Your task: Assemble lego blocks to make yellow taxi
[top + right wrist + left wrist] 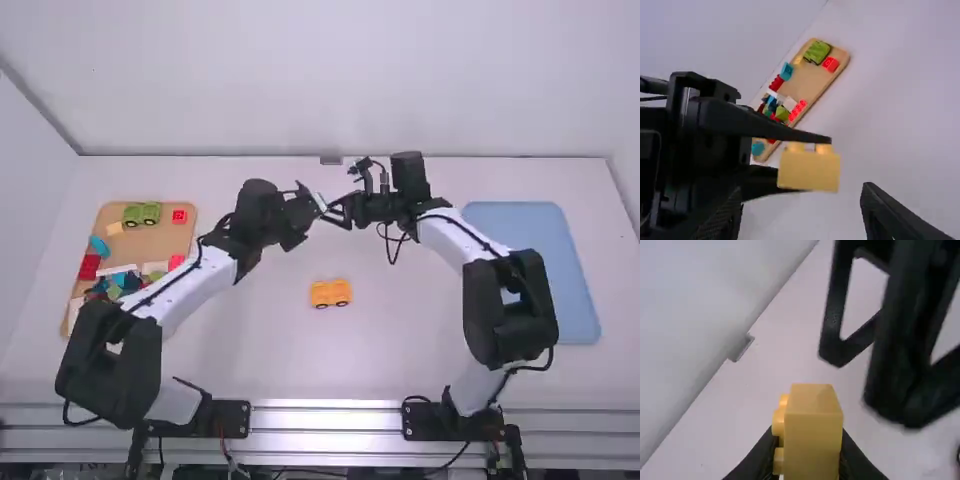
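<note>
- So the left tool (312, 203) is pinched narrow on a yellow block (812, 440) (little round studs along one side), held over the far half of the desk (250, 350), around the middle sideways.
- The right tool (337, 213) is right there facing it, spread wide with nothing in its grip. In its wrist view the yellow block sits out past the gap between its fingers (875, 207), near them but not touching (the other arm's dark fingers come in from the side to hold it).
- The other taxi bit is the yellow-orange car piece (330, 293), wheels down on the desk, around the middle sideways and a bit closer to the near edge than the two tools are (looks upright, dark wheels showing along the near side).
- Over by the desk's left edge there's a wooden tray (150, 244). A green car (142, 214) sits by its far edge, with a red block (179, 216) just beside it in the far right corner and a small yellow piece (114, 229) near the far left corner.
- Along the tray's left side: a teal piece (100, 246), then another red one (90, 267) (closer to the near edge). The near half has a mixed pile (120, 283), too jumbled to sort out.
- A blue tray (520, 225) lies by the desk's right edge, partly behind the right arm.
</note>
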### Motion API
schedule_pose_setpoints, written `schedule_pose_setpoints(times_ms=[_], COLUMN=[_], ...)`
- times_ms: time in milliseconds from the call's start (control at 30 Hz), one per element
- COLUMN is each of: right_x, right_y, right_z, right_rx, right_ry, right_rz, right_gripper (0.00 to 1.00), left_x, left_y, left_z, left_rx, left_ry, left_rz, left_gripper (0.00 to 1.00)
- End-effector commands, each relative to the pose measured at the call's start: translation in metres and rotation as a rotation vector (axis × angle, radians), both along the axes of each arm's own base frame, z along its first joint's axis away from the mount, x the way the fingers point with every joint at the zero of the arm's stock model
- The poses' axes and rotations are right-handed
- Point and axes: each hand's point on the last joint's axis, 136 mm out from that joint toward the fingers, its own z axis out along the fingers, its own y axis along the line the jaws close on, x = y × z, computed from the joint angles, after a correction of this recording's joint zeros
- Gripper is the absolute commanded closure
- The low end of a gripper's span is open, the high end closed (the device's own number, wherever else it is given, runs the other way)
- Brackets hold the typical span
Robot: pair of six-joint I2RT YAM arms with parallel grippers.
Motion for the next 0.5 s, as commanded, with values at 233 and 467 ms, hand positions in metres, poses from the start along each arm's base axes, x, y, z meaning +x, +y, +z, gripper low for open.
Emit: schedule_pose_setpoints(times_ms=[233, 467], right_x=[0.0065, 0.0074], right_y=[0.0035, 0.0043], right_z=[0.0028, -0.0002], right_rx=[-0.016, -0.032], right_ry=[-0.013, -0.014], right_rz=[-0.012, -0.023], right_gripper=[0.5, 0.46], left_x=[-0.0022, -0.0035], left_y=[-0.0026, -0.006], left_z=[-0.0134, -0.0124], left_rx=[0.008, 0.002], left_ry=[0.028, 0.025], left_rz=[-0.015, -0.027], left_gripper=[0.98, 0.98])
